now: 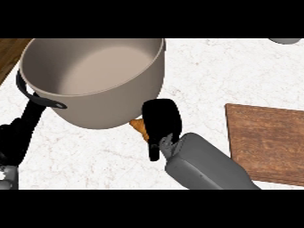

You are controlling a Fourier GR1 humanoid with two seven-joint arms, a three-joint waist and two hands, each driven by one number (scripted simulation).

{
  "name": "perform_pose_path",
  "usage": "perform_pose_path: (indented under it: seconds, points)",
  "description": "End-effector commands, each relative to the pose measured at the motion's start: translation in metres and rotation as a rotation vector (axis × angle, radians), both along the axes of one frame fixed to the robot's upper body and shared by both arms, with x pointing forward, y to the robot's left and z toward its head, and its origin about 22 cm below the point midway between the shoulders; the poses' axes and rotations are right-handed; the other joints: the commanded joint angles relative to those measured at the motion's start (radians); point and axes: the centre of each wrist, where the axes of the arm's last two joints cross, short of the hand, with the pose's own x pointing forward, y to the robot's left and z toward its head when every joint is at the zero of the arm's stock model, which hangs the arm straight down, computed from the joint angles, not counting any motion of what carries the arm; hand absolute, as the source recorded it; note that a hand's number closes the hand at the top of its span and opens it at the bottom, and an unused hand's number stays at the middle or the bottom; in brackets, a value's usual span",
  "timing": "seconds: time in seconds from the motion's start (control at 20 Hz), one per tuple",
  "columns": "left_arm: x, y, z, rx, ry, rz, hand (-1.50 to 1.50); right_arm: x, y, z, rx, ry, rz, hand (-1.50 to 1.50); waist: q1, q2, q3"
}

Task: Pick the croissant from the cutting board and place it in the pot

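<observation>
Soft, even light fills the view, with no glare or bright hotspot on any surface. The white marble-patterned desk [246, 71] reads bright and flat across the upper right of the frame. The large beige round metal pot [92, 78] at upper left shows the clearest shading: its inner wall is palest toward the right and darkens to a grey-brown on the left, while its outer wall dims toward the base. Shadows on the desk are faint, only a slight darkening beneath the pot. The brown wooden rectangular cutting board [276, 144] at right is evenly lit, its grain visible. Edges look slightly soft throughout, with no bending of straight lines near the borders.
</observation>
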Motion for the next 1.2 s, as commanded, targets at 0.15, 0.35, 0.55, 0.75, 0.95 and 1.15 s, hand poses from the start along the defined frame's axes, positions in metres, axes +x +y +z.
perform_pose_path:
  seconds: [0.15,0.35,0.55,0.75,0.95,1.15]
  points:
    - [0.008,-0.008,-0.002,0.01,0.016,0.012,0.0,-0.056,0.062,0.055,0.064,-0.409,0.084,1.5,-0.033,-0.011,0.0]
    - [0.008,0.001,0.003,0.002,0.016,0.036,0.0,-0.065,0.077,0.089,0.119,-0.624,0.02,1.5,-0.046,-0.015,0.0]
    - [0.01,-0.005,0.006,-0.001,0.002,0.02,0.0,-0.064,0.081,0.104,0.253,-0.628,-0.046,1.5,-0.042,-0.01,0.0]
    - [0.005,-0.003,-0.005,0.012,0.011,0.03,0.0,-0.052,0.087,0.119,0.338,-0.648,-0.078,1.5,-0.048,-0.002,-0.001]
    - [0.002,-0.003,-0.003,-0.006,0.005,0.044,0.0,-0.035,0.09,0.12,0.382,-0.688,-0.115,1.5,-0.056,-0.001,0.0]
    - [0.002,-0.005,-0.009,-0.004,0.003,0.065,0.0,-0.022,0.09,0.143,0.424,-0.703,-0.114,1.5,-0.087,0.0,0.001]
